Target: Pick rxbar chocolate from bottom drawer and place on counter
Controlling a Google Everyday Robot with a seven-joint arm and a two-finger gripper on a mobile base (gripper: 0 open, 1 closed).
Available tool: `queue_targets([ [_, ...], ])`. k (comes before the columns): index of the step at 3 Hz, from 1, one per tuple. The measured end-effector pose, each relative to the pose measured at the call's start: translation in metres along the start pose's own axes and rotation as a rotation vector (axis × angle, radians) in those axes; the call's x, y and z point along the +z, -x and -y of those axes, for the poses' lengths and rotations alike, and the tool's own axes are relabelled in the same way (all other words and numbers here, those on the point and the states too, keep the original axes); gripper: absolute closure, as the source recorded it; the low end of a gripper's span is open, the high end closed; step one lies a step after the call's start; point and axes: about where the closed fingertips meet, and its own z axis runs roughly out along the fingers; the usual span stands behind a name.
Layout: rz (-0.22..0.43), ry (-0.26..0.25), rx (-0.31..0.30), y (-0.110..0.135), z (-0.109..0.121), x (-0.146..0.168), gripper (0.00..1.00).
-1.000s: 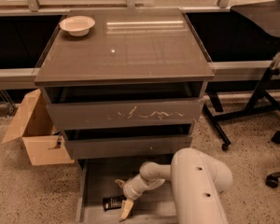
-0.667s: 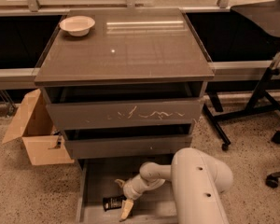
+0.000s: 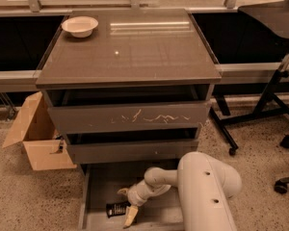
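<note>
**Gripper set around snack bar in the open bottom drawer**

The counter [image 3: 149, 57] fills the upper view. Below its front edge, the bottom drawer [image 3: 98, 186] stands pulled out. The black snack bar [image 3: 115, 209] lies flat on the drawer floor, under the left half of that edge, with its long axis parallel to the edge. The gripper [image 3: 126, 204] reaches in from the right. Its fingers [image 3: 130, 216] are spread and straddle the bar's right end. Your next move is likely to close them across its narrow width.

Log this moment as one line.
stage: reaching | hand: open, inside bottom drawer, next to rxbar chocolate | counter: bar not placed
</note>
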Motion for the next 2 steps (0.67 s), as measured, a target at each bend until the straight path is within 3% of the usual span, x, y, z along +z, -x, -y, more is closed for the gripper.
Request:
queue_targets([
  [1,0.000,0.000,0.000,0.0038,-0.0009,-0.0037,0.02],
  [2,0.004,-0.002,-0.002,0.0058,-0.0007,-0.0067,0.00],
])
